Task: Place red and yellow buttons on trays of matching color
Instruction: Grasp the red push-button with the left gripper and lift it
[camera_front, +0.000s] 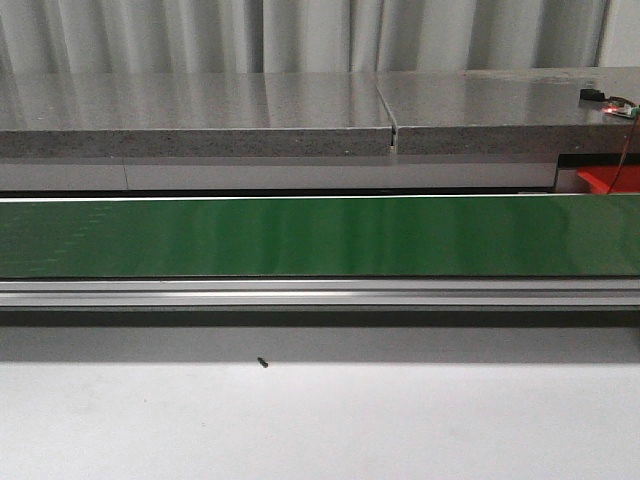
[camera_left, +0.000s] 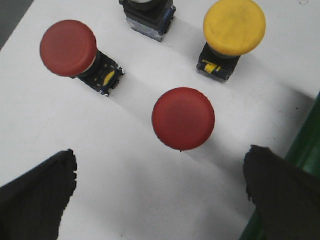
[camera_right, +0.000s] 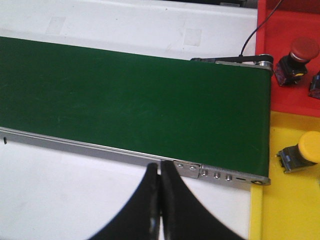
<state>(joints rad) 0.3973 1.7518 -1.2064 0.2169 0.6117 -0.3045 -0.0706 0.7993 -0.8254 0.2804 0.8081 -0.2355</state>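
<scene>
In the left wrist view, two red buttons and a yellow button stand on the white table. My left gripper hangs open above the table, and the nearer red button lies just beyond the gap between its fingers. In the right wrist view, a red button sits in the red tray and a yellow button lies in the yellow tray. My right gripper is shut and empty over the white table near the belt's end. No gripper shows in the front view.
A green conveyor belt runs across the table, and its edge lies beside my left fingers. A fourth button body is cut off by the frame edge. A corner of the red tray shows at the far right. A small black speck lies on the table.
</scene>
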